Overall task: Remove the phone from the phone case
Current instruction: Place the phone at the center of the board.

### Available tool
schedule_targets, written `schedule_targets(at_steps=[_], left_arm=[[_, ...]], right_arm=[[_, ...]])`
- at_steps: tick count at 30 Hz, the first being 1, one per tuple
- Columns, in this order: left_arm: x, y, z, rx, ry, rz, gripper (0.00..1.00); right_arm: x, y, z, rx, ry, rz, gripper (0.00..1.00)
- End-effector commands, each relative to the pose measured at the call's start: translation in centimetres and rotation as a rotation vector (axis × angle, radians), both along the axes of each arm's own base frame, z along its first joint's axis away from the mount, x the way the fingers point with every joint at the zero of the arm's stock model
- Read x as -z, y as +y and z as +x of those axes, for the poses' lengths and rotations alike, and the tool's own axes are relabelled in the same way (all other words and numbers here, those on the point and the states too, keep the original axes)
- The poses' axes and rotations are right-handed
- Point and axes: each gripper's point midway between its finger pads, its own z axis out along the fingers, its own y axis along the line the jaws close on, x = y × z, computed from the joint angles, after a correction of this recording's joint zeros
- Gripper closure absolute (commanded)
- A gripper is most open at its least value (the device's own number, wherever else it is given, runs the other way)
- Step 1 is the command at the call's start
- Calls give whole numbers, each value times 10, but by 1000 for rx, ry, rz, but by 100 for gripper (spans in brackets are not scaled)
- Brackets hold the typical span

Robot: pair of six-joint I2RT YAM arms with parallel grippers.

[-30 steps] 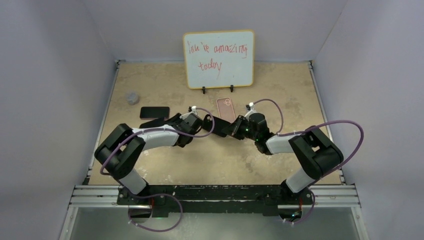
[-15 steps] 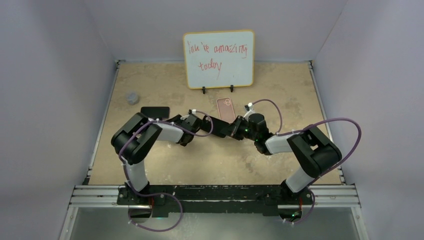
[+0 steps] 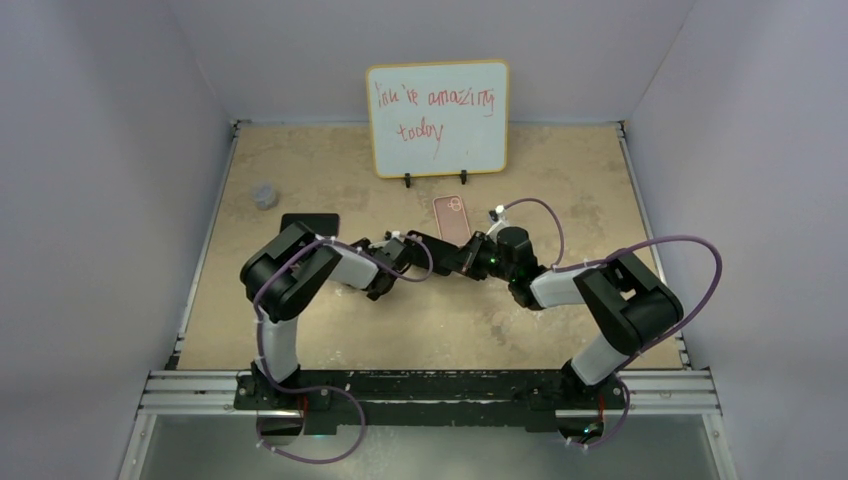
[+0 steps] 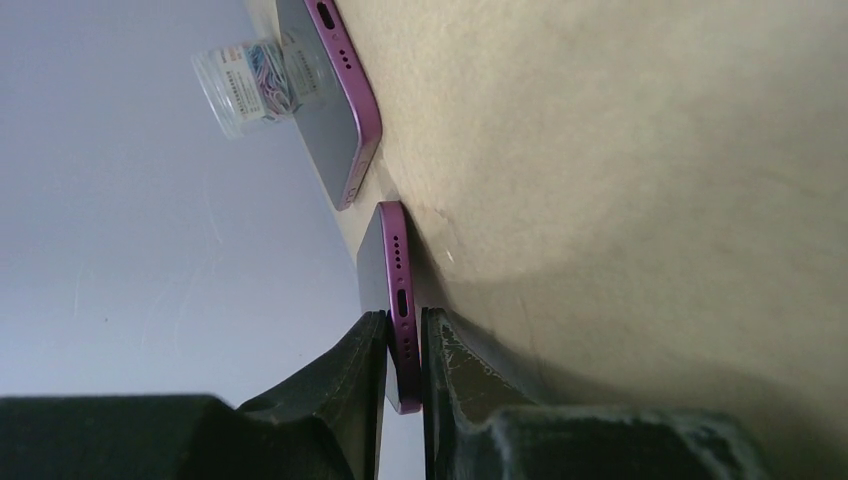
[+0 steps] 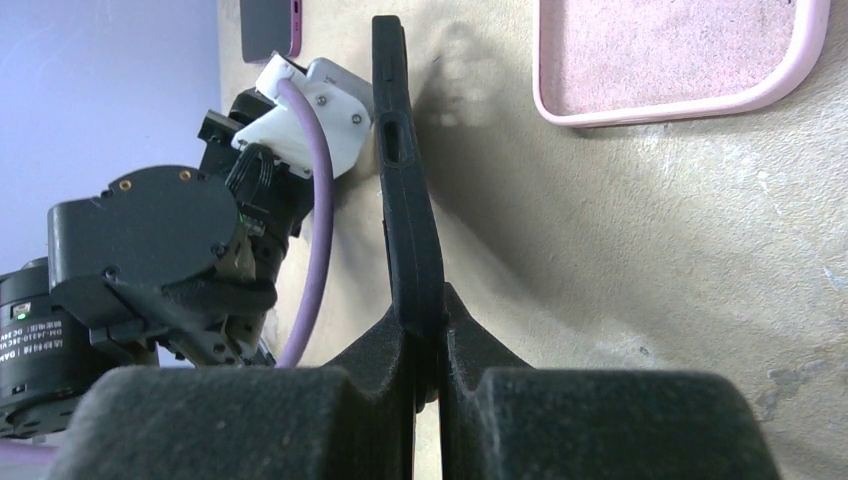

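Tan tabletop (image 3: pixel 560 180), whiteboard (image 3: pixel 437 118) at the back, both arms meeting mid-table. R gripper (image 5: pixel 428 340) is clenched on the black phone case (image 5: pixel 400 150), held edge-on, w/ a pink case (image 5: pixel 680 50) lying flat beyond. L gripper (image 4: pixel 403 325) has fingers either side of the purple phone (image 4: pixel 400 270) at its end, low by the table; can't tell if it's pinching or just off it.

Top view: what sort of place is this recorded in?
Probably a lab robot cell: plain walls box in a tan table, a left arm and right arm are bolted to a rail at its near edge, and a handwritten whiteboard stands at the back.
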Motion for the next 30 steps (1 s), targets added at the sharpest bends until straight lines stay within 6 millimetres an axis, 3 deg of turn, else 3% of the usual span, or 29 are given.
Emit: schedule_targets(at_steps=[1, 7, 18, 26, 30], left_arm=[[4, -19, 4, 19, -21, -55, 80], [-5, -23, 6, 10, -57, -116, 56], [-25, -53, 1, 54, -37, -410, 34], [-27, -47, -1, 37, -22, -413, 32], [-15, -37, 1, -6, 12, -361, 32]], right_arm=[[-12, 4, -1, -23, -36, 22, 100], [-14, 2, -4, -26, -37, 10, 100], [-38, -4, 3, 4, -78, -22, 100], [-49, -8, 9, 32, -100, -52, 100], [-52, -8, 11, 34, -110, -57, 100]])
